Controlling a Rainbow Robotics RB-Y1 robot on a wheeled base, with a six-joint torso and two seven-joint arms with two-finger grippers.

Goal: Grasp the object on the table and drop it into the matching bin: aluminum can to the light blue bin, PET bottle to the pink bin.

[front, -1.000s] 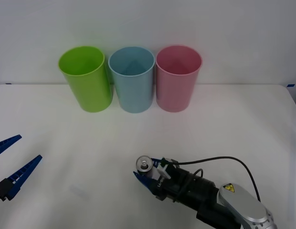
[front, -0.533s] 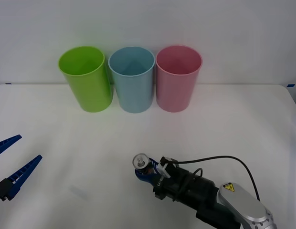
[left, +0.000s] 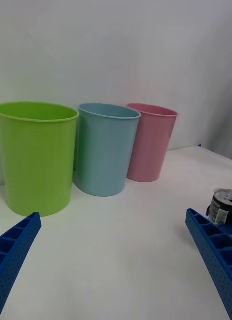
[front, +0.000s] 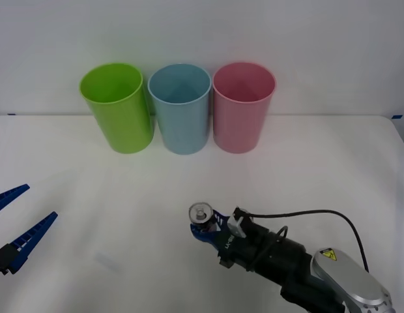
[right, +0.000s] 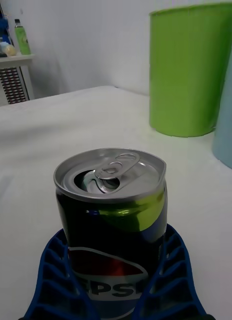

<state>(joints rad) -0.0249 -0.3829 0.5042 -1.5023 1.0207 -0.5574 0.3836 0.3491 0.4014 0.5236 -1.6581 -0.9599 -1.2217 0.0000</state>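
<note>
an upright pepsi can (right: pixel 113 220) stands clasped between the right gripper (right: pixel 113 280)'s blue ribbed fingers (right: pixel 168 272), with the lime green bin (right: pixel 188 70) beyond on the white table (right: pixel 50 135).

The front camera looks down from above across the desk (front: pixel 332 163) toward three bins, while both wrist cameras sit low, the right closest to the can (right: pixel 111 220), sharing the green bin (left: pixel 35 155).
</note>
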